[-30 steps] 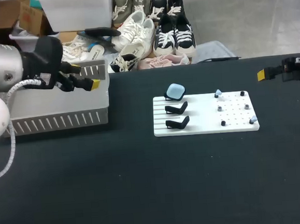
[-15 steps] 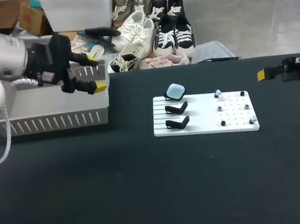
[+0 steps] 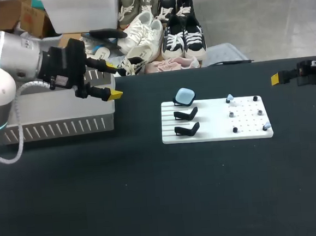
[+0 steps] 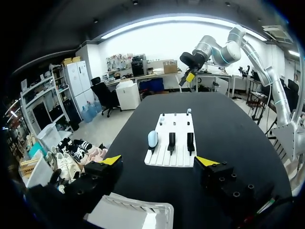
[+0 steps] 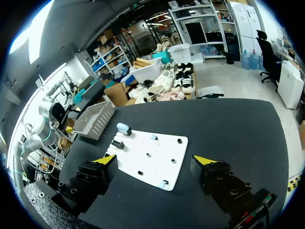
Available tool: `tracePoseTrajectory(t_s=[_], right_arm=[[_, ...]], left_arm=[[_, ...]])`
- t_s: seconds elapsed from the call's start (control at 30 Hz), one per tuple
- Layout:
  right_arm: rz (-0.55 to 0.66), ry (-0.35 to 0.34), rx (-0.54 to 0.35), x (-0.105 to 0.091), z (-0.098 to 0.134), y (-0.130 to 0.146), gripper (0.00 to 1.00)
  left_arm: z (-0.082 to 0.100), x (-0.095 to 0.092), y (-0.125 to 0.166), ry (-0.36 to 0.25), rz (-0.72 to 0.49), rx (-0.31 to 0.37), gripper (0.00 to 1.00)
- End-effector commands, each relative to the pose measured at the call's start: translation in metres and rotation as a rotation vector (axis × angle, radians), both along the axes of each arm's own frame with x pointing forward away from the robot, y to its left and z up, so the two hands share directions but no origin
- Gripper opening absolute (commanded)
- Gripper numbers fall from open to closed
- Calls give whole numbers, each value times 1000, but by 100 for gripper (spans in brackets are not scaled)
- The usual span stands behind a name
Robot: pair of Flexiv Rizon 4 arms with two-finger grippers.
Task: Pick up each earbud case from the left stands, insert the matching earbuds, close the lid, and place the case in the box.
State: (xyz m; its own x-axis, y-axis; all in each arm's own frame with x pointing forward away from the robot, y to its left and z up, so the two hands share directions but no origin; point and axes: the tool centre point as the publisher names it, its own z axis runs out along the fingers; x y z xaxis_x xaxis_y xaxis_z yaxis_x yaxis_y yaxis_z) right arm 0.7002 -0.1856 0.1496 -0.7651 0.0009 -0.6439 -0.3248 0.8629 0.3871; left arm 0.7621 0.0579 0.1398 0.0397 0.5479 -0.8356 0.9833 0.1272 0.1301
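Grey slatted plastic forms the box (image 3: 59,117) at the table's (image 3: 154,206) left; the left jaws hang wide open and empty over its right end, probably where cases get dropped. Mid-table, a white board (image 3: 217,135) props the pale blue earbud case (image 3: 185,97) on its far stand, tilted for easy gripping; two black stands (image 3: 186,114) sit bare. Earbuds (image 3: 230,98) perch on pegs further right. The right jaws hang open, empty. No writing is legible.
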Motion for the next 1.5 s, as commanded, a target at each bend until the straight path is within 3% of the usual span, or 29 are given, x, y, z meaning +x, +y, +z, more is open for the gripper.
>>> tracePoseTrajectory(t_s=[0.03, 0.63, 0.97, 1.5], right_arm=[[2, 0, 1, 0, 0, -1, 100], [2, 0, 1, 0, 0, -1, 100], [2, 0, 1, 0, 0, -1, 100], [2, 0, 1, 0, 0, -1, 100]], left_arm=[[-8, 12, -13, 9, -33, -3, 100], [-35, 31, -51, -21, -130, -3, 100], [-50, 46, -65, 39, -92, -24, 100], [-69, 51, -97, 102, -114, -61, 100]])
